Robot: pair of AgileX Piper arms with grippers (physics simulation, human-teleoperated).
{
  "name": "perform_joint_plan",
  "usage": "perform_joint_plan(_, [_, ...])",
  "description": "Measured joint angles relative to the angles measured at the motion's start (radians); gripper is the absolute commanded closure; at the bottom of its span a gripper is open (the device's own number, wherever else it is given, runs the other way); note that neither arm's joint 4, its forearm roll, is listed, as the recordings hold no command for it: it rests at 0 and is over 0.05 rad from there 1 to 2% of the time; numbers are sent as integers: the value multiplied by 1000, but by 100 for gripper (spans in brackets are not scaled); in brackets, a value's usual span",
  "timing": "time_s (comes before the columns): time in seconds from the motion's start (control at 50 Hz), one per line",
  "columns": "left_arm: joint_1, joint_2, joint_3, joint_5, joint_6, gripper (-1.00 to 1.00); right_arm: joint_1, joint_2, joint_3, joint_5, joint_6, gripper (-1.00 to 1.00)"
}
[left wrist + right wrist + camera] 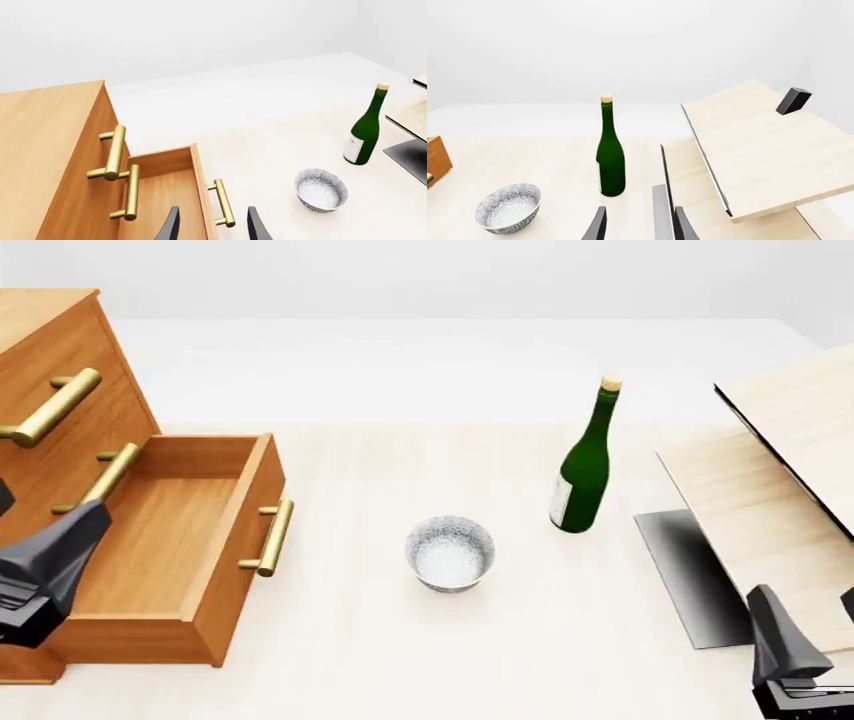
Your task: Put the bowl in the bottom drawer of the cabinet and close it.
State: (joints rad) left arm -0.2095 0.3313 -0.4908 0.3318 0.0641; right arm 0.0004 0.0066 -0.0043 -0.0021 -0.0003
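The speckled white bowl (450,552) stands upright on the table, right of the cabinet (54,360). The bottom drawer (167,540) is pulled out and holds nothing; its brass handle (272,537) faces the bowl. My left gripper (64,545) hovers over the drawer's left side. In the left wrist view the left gripper (212,227) is open, its fingers straddling the drawer front and handle (223,202), with the bowl (321,189) off to one side. My right gripper (639,227) is open and holds nothing, low at the front right (785,645); the bowl (508,208) is well away from it.
A green wine bottle (585,465) stands just behind and right of the bowl. A pale wooden board structure (787,440) with a dark base plate (687,575) fills the right side. The two upper drawers are shut, handles (54,405) protruding.
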Motion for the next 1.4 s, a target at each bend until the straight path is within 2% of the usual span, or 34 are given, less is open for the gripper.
perform_joint_plan(0.64, [-25,180,-125,129,-67,-100,0,0,0,0,0,-100])
perform_joint_plan(1.4, [-10,370,-148,154,-102,-100,0,0,0,0,0,-100])
